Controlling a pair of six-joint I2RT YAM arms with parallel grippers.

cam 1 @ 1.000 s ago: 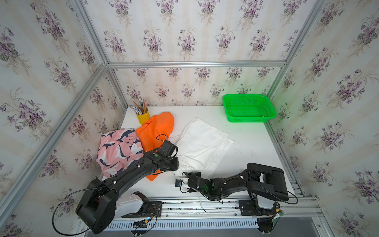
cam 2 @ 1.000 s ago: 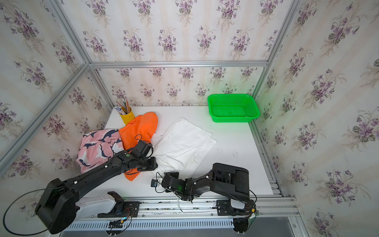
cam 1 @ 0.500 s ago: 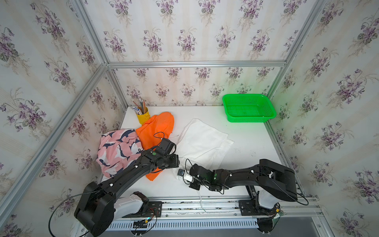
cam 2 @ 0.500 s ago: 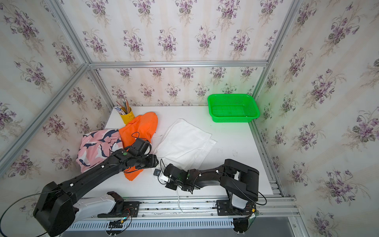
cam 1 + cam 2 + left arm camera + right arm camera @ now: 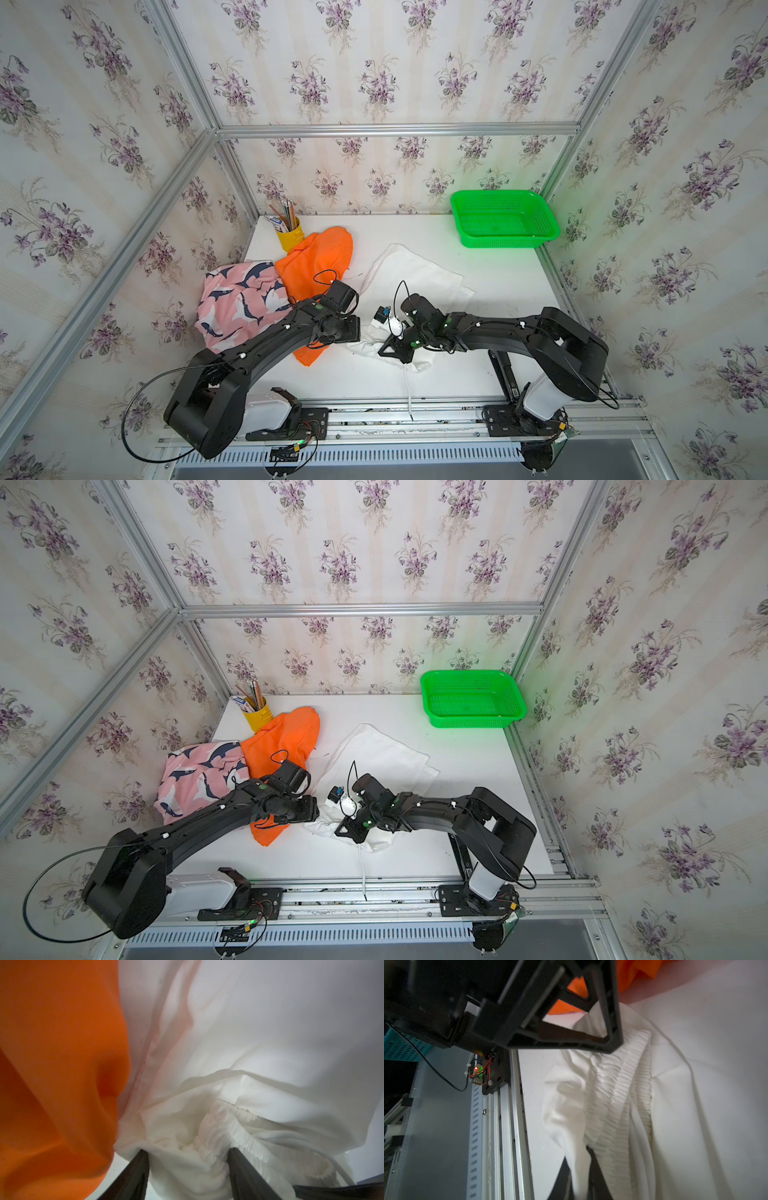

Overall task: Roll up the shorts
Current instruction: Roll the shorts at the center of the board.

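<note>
Both top views: on the table (image 5: 511, 299), the white shorts (image 5: 415, 270) lie centre, with the orange shorts (image 5: 316, 262) and pink shark-print shorts (image 5: 237, 299) leftward. Since a second ago the right tool (image 5: 578, 1159) has advanced onto the white waistband and is clenched on a fold. The left tool (image 5: 187, 1153) has released, jaws astride the bunched waistband.

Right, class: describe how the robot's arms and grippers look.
The left arm and right arm are black with rounded joints, white clips, green lights and white bases. Thin black cables loop off them. The left gripper and right gripper have black fingers on hollow triangular frames.
</note>
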